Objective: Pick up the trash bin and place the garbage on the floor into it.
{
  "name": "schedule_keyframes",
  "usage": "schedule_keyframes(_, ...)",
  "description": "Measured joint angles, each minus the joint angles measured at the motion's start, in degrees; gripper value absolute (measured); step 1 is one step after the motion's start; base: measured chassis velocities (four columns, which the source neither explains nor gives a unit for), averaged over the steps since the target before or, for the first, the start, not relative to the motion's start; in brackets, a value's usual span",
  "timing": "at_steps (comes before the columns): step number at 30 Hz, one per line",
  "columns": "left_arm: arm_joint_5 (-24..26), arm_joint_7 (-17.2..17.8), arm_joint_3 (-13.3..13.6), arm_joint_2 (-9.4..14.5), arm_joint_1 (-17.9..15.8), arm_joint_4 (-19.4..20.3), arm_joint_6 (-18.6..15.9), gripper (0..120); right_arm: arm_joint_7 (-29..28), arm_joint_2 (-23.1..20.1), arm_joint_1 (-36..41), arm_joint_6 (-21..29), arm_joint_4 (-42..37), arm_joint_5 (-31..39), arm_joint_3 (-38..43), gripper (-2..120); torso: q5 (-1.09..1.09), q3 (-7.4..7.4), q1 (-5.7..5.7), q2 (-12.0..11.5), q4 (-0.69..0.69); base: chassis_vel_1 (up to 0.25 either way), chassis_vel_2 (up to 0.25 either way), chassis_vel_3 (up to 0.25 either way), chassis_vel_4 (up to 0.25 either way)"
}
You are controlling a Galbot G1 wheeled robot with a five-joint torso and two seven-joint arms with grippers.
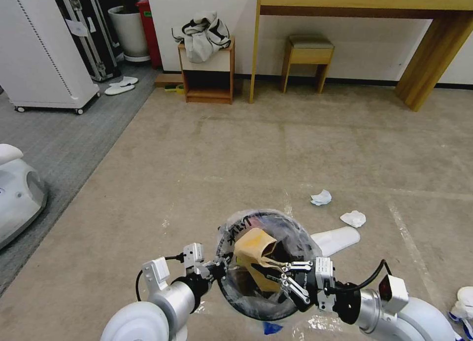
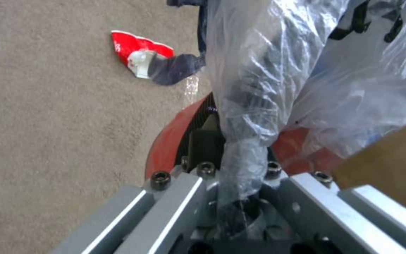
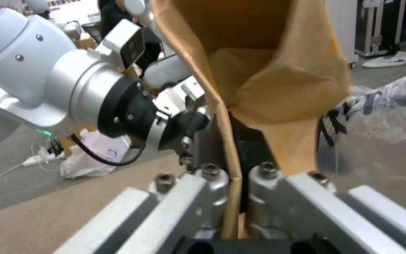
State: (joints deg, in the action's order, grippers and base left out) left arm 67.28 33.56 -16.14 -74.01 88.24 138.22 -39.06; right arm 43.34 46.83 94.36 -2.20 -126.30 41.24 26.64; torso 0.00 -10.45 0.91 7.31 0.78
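Observation:
The small red trash bin (image 1: 236, 287), lined with crinkled clear plastic (image 2: 269, 70), hangs low in front of me above the beige floor (image 1: 295, 149). My left gripper (image 1: 224, 268) is shut on its rim and liner (image 2: 233, 158). My right gripper (image 1: 276, 274) is shut on a crumpled brown paper bag (image 1: 252, 250), holding it over the bin's mouth (image 3: 238, 155). More garbage lies on the carpet: two white tissues (image 1: 321, 197) (image 1: 353, 218), a flat white insole-like piece (image 1: 336, 240) and a crushed red-and-white wrapper (image 2: 135, 53).
A wooden desk (image 1: 428, 60), a stool (image 1: 306, 57) and a small cabinet (image 1: 207, 72) with a bag on it stand along the far wall. Grey carpet (image 1: 64, 144), white slippers (image 1: 120, 85) and a white machine (image 1: 17, 193) lie left. A white object (image 1: 465, 301) sits at the right edge.

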Motion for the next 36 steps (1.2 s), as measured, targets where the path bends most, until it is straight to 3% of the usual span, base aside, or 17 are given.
schedule_keyframes(6,0.16,-0.04,-0.35,0.32,0.43,0.19,0.06,2,0.0,0.3,-0.31,-0.11,0.18,-0.02,0.04,26,0.0,0.0,0.0,0.0,0.0,0.0,0.0,0.0,0.0)
schedule_keyframes(8,0.33,-0.07,-0.49,0.4,0.23,0.15,0.13,2,0.05,0.27,-0.23,-0.06,-0.25,0.13,0.2,39,0.0,0.0,0.0,0.0,0.0,0.0,0.0,0.0,0.0)
schedule_keyframes(16,0.23,-0.26,-0.08,0.15,0.19,-0.24,0.2,2,-0.02,0.68,-0.07,0.9,-1.11,0.22,0.25,64,0.0,0.0,0.0,0.0,0.0,0.0,0.0,0.0,0.0)
schedule_keyframes(17,0.14,-0.38,-0.08,0.06,0.36,-0.26,0.2,2,-0.04,0.69,0.03,0.9,-1.13,0.23,0.34,72,0.0,0.0,0.0,0.0,0.0,0.0,0.0,0.0,0.0)
schedule_keyframes(24,0.03,-0.52,-0.34,0.12,0.47,-0.36,0.2,2,0.38,0.46,0.67,0.86,-1.63,0.32,1.14,90,0.0,0.0,0.0,0.0,0.0,0.0,0.0,0.0,0.0)
schedule_keyframes(25,0.02,-0.54,-0.63,0.12,0.47,-0.37,0.23,2,0.65,0.39,0.91,0.83,-2.01,0.51,1.62,98,0.0,0.0,0.0,0.0,0.0,0.0,0.0,0.0,0.0)
schedule_keyframes(36,-0.43,-0.83,-1.5,-0.6,0.49,-0.42,0.37,2,2.09,0.06,3.08,0.8,-4.05,1.15,4.31,100,0.0,0.0,0.0,0.0,0.0,0.0,0.0,0.0,0.0)
